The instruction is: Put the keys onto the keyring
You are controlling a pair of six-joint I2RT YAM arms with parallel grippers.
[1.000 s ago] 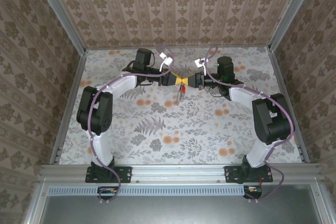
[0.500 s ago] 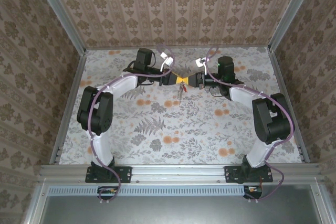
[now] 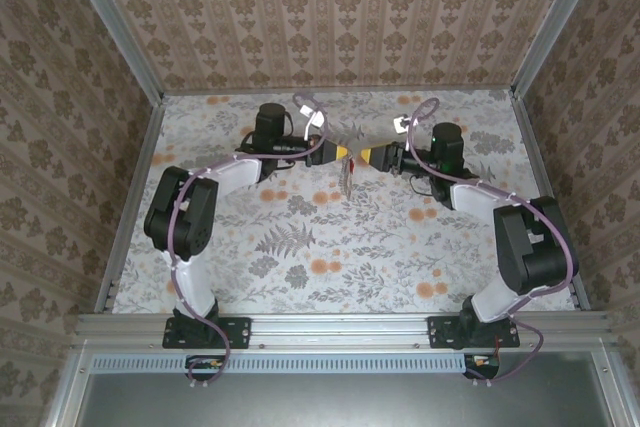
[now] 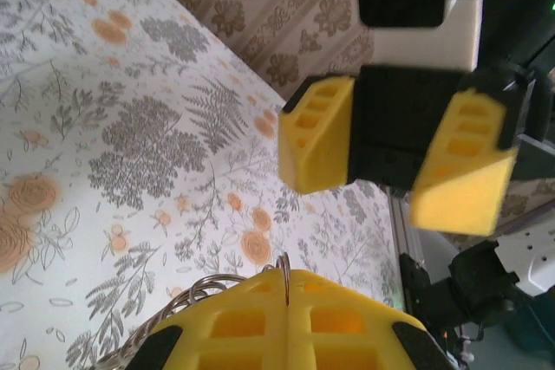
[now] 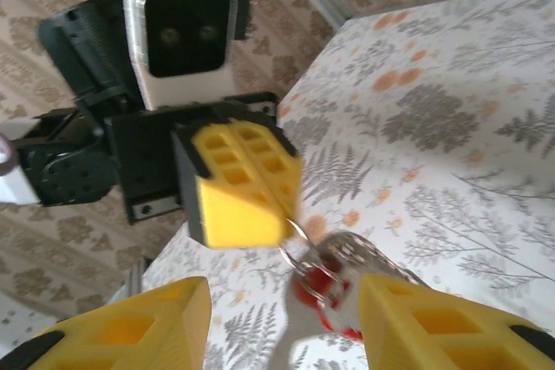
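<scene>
I steer by the left fingers (image 4: pixel 251 322). They are pressed flat together, yellow against yellow, and a thin wire ring (image 4: pixel 285 268) sticks up out of the seam between them — so they are clamped on that ring.

In the right wrist view the same ring hangs off the tip of the left fingers, with a small bunch dangling beneath it. The key (image 5: pixel 319 288) shows its red head directly below the left fingers. The keyring (image 5: pixel 368 253) is a pale grey loop just beside the key, on the side away from the left fingers. The bunch is blurred there, so I cannot tell how key, keyring and wire ring are linked.

The right fingers (image 4: pixel 316 132) face the left fingers head-on, tip toward tip, near them but apart. They stand open, with a wide gap between the two yellow faces. From the right wrist camera the bunch hangs ahead of that gap, and as far as I can see neither face touches it.

From the top camera the left fingers sit above the far half of the desk (image 3: pixel 300 247), and both arms reach in toward them from either side. The bunch hangs under them — whether it is lifted off the floral surface or just brushing it, I cannot tell.
</scene>
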